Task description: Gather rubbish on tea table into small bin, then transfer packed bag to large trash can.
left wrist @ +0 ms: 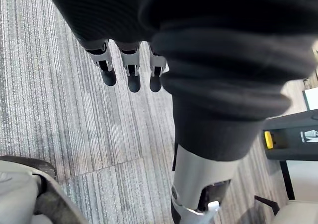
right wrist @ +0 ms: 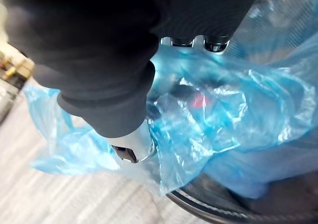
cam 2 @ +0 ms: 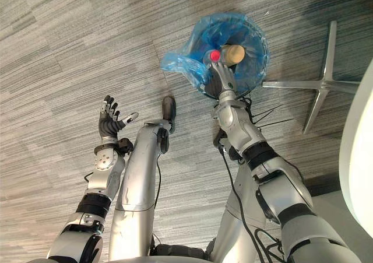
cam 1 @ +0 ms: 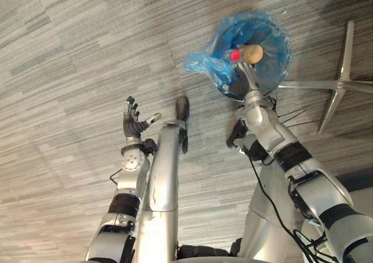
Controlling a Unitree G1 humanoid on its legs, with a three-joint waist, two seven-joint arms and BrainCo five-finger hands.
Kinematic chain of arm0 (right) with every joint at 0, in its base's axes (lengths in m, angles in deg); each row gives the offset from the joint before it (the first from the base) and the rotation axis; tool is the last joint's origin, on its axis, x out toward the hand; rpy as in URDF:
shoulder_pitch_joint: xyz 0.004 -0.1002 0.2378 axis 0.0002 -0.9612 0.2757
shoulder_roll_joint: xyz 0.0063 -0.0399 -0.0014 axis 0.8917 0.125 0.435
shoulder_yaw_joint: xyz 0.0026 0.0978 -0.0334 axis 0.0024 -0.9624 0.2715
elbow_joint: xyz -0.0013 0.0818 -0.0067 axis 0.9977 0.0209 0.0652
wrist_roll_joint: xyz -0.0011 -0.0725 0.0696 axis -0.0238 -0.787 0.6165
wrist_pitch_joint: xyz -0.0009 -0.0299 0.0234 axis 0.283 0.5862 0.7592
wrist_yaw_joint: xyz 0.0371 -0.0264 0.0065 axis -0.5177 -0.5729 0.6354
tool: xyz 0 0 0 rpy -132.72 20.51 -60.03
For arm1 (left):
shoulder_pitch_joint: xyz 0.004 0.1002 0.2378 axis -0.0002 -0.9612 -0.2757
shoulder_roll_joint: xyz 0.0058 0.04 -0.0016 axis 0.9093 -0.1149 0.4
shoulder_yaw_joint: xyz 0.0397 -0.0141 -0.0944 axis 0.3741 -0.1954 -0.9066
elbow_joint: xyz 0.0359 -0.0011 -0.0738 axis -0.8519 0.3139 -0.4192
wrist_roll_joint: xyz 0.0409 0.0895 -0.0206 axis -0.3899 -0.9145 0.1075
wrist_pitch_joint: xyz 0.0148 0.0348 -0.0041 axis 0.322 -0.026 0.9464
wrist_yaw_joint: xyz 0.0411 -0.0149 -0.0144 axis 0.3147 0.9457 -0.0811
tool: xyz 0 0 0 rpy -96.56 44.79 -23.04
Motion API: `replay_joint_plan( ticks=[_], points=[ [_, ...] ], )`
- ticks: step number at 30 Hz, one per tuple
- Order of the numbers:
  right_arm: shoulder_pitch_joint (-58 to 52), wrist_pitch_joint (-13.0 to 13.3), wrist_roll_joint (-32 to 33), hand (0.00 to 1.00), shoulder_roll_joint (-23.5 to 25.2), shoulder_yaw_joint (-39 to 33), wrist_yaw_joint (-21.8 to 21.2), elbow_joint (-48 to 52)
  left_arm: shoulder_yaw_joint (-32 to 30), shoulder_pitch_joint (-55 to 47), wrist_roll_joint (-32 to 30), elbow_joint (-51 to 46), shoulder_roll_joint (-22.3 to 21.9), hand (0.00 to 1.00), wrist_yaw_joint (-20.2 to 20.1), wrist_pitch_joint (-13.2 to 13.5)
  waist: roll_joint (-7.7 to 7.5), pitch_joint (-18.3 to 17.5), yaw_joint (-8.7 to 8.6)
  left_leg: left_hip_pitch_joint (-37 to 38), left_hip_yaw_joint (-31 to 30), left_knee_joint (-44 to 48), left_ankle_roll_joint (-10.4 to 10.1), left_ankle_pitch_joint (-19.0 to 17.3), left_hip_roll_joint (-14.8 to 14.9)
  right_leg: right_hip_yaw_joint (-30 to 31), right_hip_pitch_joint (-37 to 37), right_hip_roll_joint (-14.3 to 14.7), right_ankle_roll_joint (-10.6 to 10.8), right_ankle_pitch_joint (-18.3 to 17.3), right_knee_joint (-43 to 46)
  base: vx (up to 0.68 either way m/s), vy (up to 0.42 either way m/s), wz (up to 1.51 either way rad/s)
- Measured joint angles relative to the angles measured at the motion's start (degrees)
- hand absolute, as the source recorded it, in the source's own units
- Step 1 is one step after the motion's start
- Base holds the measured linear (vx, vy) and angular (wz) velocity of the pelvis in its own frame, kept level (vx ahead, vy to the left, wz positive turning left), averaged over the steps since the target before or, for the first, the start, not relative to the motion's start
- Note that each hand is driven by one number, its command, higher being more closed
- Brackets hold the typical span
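Small bin, lined with blue bag, stands on floor at 1 o'clock. A red-capped item and a tan round object lie inside. Right hand is at the bin's 6 o'clock rim, fingers buried in bag film; grip cannot be told. Left hand is at 9 o'clock, fingers spread, empty.

Left arm bent at the elbow, forearm pointing forward. Left hand empty, fingers straight and slightly spread, thumb out to the side. Right arm stretched further forward, wrist nearly straight. Right hand back-up, well apart from the left.
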Motion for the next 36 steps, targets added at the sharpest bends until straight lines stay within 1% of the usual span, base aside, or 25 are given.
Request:
replay_joint_plan(
  ticks=[4, 6, 7, 9, 10, 12, 13, 14, 15, 16, 17, 18, 19, 21, 24, 27, 28, 29, 30, 31, 32, 33, 34, 35, 36],
  points=[
    [-7.6, 0.9, 6.5, 1.00, 3.8, -4.8, -0.2, 6.3, 0.5, -4.0, -1.4, -0.1, -0.6, 0.00, -1.1, -1.4, -0.24, -0.1, -0.29, 8.0, -0.1, -4.9, -0.6, 0.8, 0.0, -1.5, 8.3, 0.2, -0.4, 0.3, -4.4, -0.02, -0.005, 0.06],
    [-13.0, 1.7, 10.7, 1.00, 7.1, -6.2, -0.4, 9.5, 1.2, -7.3, -2.1, -0.2, -0.8, 0.00, -1.5, -2.0, -0.95, -0.1, -0.34, 14.7, 0.1, -8.8, -0.6, 1.7, 0.0, -2.5, 14.9, 0.5, -0.5, 0.8, -8.0, 0.01, -0.035, 0.05],
    [-14.5, 1.9, 11.8, 1.00, 7.7, -6.2, -0.5, 10.6, 1.2, -8.2, -2.5, -0.3, -1.0, 0.00, -1.7, -2.0, -1.09, -0.1, -0.36, 16.5, 0.3, -9.8, -0.7, 1.7, 0.1, -2.9, 16.7, 0.6, -0.8, 1.0, -9.2, 0.05, -0.034, 0.01],
    [-20.2, 2.6, 14.8, 1.00, 10.0, -6.0, -2.5, 14.9, 1.6, -11.8, -2.8, -0.4, -1.9, 0.00, -2.5, -2.2, -2.07, -0.7, -0.63, 24.0, 0.5, -14.4, -1.1, 2.2, 0.1, -3.9, 24.2, 0.9, -0.9, 1.9, -13.5, 0.08, -0.025, 0.01],
    [-21.3, 2.7, 15.2, 1.00, 10.3, -5.9, -2.9, 15.6, 1.7, -12.7, -2.8, -0.5, -1.9, 0.00, -2.7, -2.2, -2.46, -0.9, -0.91, 25.8, 0.6, -15.6, -1.0, 2.4, 0.1, -4.2, 26.1, 1.0, -0.7, 2.0, -14.7, 0.09, -0.023, 0.03],
    [-26.0, 2.8, 16.8, 1.00, 12.4, -5.6, -4.7, 18.0, 2.2, -16.4, -2.9, -0.6, -1.8, 0.00, -3.7, -2.3, -4.32, -2.8, -1.24, 33.0, 1.0, -20.6, -0.7, 3.3, 0.2, -4.9, 33.2, 1.9, -0.3, 3.2, -20.0, 0.11, -0.023, -0.05],
    [-27.1, 2.8, 17.1, 1.00, 12.7, -5.5, -5.2, 18.7, 2.4, -17.2, -3.0, -0.6, -1.8, 0.00, -3.8, -2.3, -4.69, -3.2, -1.30, 34.7, 1.1, -22.0, -0.7, 3.5, 0.2, -5.0, 34.9, 2.2, -0.2, 3.5, -21.5, 0.13, -0.026, -0.09],
    [-29.1, 3.1, 17.5, 1.00, 13.0, -4.9, -6.1, 19.9, 2.8, -18.4, -3.0, -0.6, -1.8, 0.00, -4.2, -2.3, -4.94, -3.5, -1.29, 38.8, 1.2, -24.7, -0.6, 4.1, 0.2, -5.5, 39.2, 2.8, 0.3, 4.3, -24.7, 0.13, -0.015, -0.05],
    [-30.9, 4.0, 18.3, 1.00, 13.0, -4.1, -7.1, 20.1, 3.5, -19.9, -3.1, -0.5, -1.5, 0.00, -4.9, -2.3, -5.24, -4.6, -1.31, 42.5, 1.1, -27.8, -0.6, 4.8, 0.2, -5.6, 42.9, 3.3, 0.6, 5.3, -27.9, 0.13, -0.006, -0.08],
    [-31.8, 4.2, 18.3, 1.00, 13.0, -3.6, -7.7, 20.1, 4.0, -20.8, -3.1, -0.4, -1.3, 0.00, -5.0, -2.4, -5.21, -6.0, -1.31, 43.7, 1.1, -29.2, -0.7, 5.1, 0.3, -5.7, 44.2, 3.9, 0.8, 5.9, -29.9, 0.14, 0.008, -0.12],
    [-33.5, 4.8, 18.3, 1.00, 12.6, -2.9, -9.1, 20.1, 4.5, -22.7, -3.5, -0.2, -1.1, 0.00, -5.3, -2.5, -5.05, -9.0, -1.33, 45.9, 1.2, -32.4, -1.1, 5.6, 0.6, -5.9, 46.5, 4.9, 1.0, 7.5, -34.1, 0.12, 0.011, -0.15],
    [-34.2, 5.0, 18.3, 1.00, 12.6, -2.3, -9.5, 20.1, 4.5, -23.5, -3.9, -0.2, -1.0, 0.00, -5.7, -2.5, -5.08, -10.2, -1.32, 47.3, 1.5, -34.2, -0.7, 6.3, 0.8, -5.9, 47.9, 5.5, 1.3, 8.3, -36.2, 0.17, 0.016, -0.21],
    [-35.1, 5.2, 18.2, 1.00, 12.5, -1.2, -10.7, 20.0, 4.6, -24.7, -4.3, 0.1, -0.6, 0.00, -6.2, -2.5, -5.09, -12.0, -1.30, 50.3, 1.8, -37.7, -1.0, 7.1, 1.0, -5.8, 50.9, 6.6, 1.5, 10.0, -40.7, 0.19, 0.029, -0.25],
    [-36.6, 6.0, 18.2, 1.00, 12.4, -0.4, -12.9, 20.0, 5.3, -26.8, -5.0, 0.1, 0.5, 0.00, -6.5, -2.5, -5.00, -14.6, -1.29, 55.7, 2.5, -42.5, -0.9, 8.7, 1.1, -5.5, 56.4, 7.9, 1.7, 12.7, -47.5, 0.22, 0.051, -0.25],
    [-36.5, 7.2, 17.5, 1.00, 12.1, 1.3, -14.2, 20.0, 5.6, -28.3, -5.6, 0.1, 1.5, 0.00, -7.3, -2.5, -4.99, -16.6, -1.30, 59.0, 3.4, -44.1, -0.8, 8.8, 1.0, -4.0, 59.0, 8.5, 1.9, 13.5, -49.5, 0.11, 0.032, -0.25],
    [-35.2, 7.3, 15.9, 1.00, 12.3, 1.4, -14.5, 17.5, 5.6, -28.0, -5.7, -0.1, 1.8, 0.00, -7.3, -2.5, -4.81, -16.7, -1.37, 60.3, 3.2, -43.2, -0.6, 8.9, 0.9, -0.7, 59.2, 8.6, 2.0, 13.5, -46.9, 0.01, -0.001, -0.05],
    [-34.8, 7.2, 15.9, 1.00, 12.3, 1.3, -14.5, 16.4, 5.5, -27.9, -6.2, -0.4, 1.7, 0.00, -7.4, -2.4, -4.56, -16.7, -1.57, 61.0, 2.6, -43.8, 0.2, 9.5, 1.2, 1.7, 59.0, 8.1, 1.4, 10.1, -40.8, -0.06, -0.044, 0.34],
    [-34.8, 7.2, 15.9, 1.00, 12.2, 1.1, -14.5, 16.2, 5.6, -27.8, -6.2, -0.6, 1.8, 0.00, -7.4, -2.4, -4.57, -16.7, -1.64, 61.2, 1.8, -43.9, 0.2, 9.5, 0.9, 2.3, 58.9, 7.6, 1.1, 8.1, -36.5, -0.09, -0.081, 0.73],
    [-34.8, 7.2, 15.9, 1.00, 12.2, 1.0, -14.2, 16.1, 6.0, -28.0, -6.7, -1.1, 1.9, 0.00, -7.3, -2.3, -4.94, -17.0, -1.37, 61.0, 0.1, -43.7, -0.4, 9.9, 0.1, 3.7, 60.2, 7.0, 2.3, 6.1, -31.4, -0.08, -0.077, 0.72],
    [-34.6, 7.2, 15.9, 1.00, 12.2, 1.1, -13.9, 16.1, 6.0, -28.2, -6.8, -1.6, 2.1, 0.00, -7.2, -2.3, -5.20, -17.2, -1.06, 60.7, -0.8, -43.7, -0.9, 10.2, -0.2, 4.2, 61.4, 6.8, 2.9, 4.9, -31.7, -0.14, -0.163, 0.88],
    [-33.4, 7.2, 15.9, 1.00, 12.3, 1.1, -13.8, 16.1, 6.0, -28.8, -7.1, -3.0, 2.5, 0.00, -7.2, -2.3, -5.56, -17.5, -0.84, 59.6, -2.7, -44.6, -1.7, 11.9, -1.0, 5.1, 62.7, 7.2, 3.7, 2.4, -35.8, -0.14, -0.177, 0.71],
    [-31.9, 7.2, 15.9, 1.00, 12.1, 1.1, -13.8, 16.1, 6.0, -29.0, -7.2, -4.3, 2.3, 0.00, -7.1, -2.3, -5.16, -18.0, -0.71, 58.2, -4.0, -46.3, -2.4, 13.8, -1.0, 4.7, 63.3, 8.0, 3.5, 0.7, -39.8, -0.20, -0.237, 0.79],
    [-29.9, 7.2, 16.1, 1.00, 10.8, 0.7, -13.8, 16.1, 6.0, -29.1, -7.3, -5.6, 1.1, 0.00, -7.0, -2.3, -2.12, -18.5, -0.47, 56.3, -6.2, -49.0, -3.2, 16.6, 0.5, 2.8, 62.7, 10.5, 2.8, 2.0, -42.4, -0.25, -0.203, 0.69],
    [-28.8, 7.2, 16.6, 1.00, 9.3, -0.1, -13.7, 16.0, 6.3, -29.8, -7.3, -8.4, 0.0, 0.00, -6.7, -2.3, -0.29, -18.5, -0.43, 56.2, -8.4, -52.2, -3.6, 18.8, 1.5, 1.1, 61.9, 12.3, 1.9, 2.6, -42.4, -0.33, -0.241, 0.63],
    [-28.4, 7.2, 17.2, 1.00, 8.4, -0.2, -13.7, 16.1, 6.5, -30.6, -7.3, -10.0, -0.5, 0.00, -6.5, -2.2, 0.30, -18.6, -0.38, 56.4, -9.3, -53.7, -3.8, 20.1, 2.0, 0.1, 61.5, 12.8, 1.4, 2.7, -41.8, -0.35, -0.243, 0.57]
  ],
)
